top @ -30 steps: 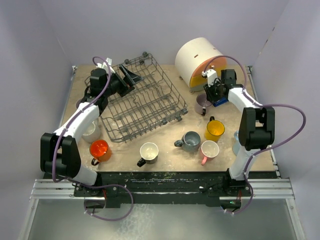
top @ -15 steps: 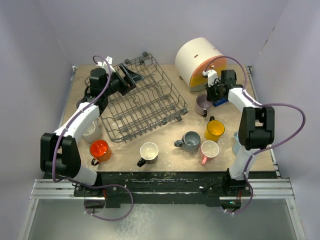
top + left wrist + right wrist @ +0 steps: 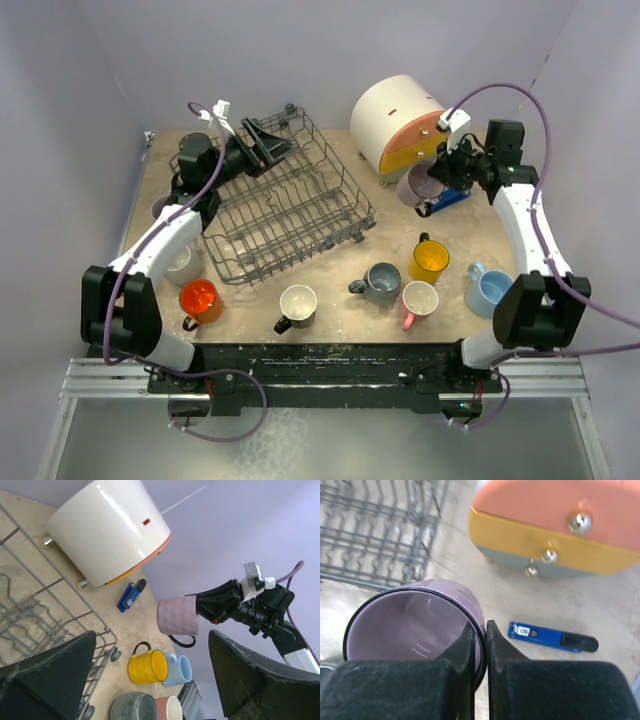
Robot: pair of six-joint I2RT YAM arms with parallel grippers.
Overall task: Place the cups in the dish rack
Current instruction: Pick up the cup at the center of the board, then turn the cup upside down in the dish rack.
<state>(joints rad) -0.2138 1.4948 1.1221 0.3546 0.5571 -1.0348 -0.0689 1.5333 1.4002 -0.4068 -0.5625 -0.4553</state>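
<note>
Aloft, right jaws pinch mauve mug (image 3: pixel 418 185) rim, arm (image 3: pixel 525 215) outstretched; left jaws spread.

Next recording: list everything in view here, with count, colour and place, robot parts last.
dish rack: one, grey wire, far half of the table, left of centre.
mauve cup: one, held clear of the table, far right.
cups along the near side: six, orange cup, white cup, grey cup, pink cup, yellow cup, light blue cup.
pale cups: two, whitish, left side, partly hidden.
cylinder: one, white with orange and yellow fronts, far right.
blue pen-like item: one, on the table by the cylinder.
table: one, beige.
left gripper: open, black, over the rack's far corner.
right gripper: shut on the mauve cup's rim.
</note>
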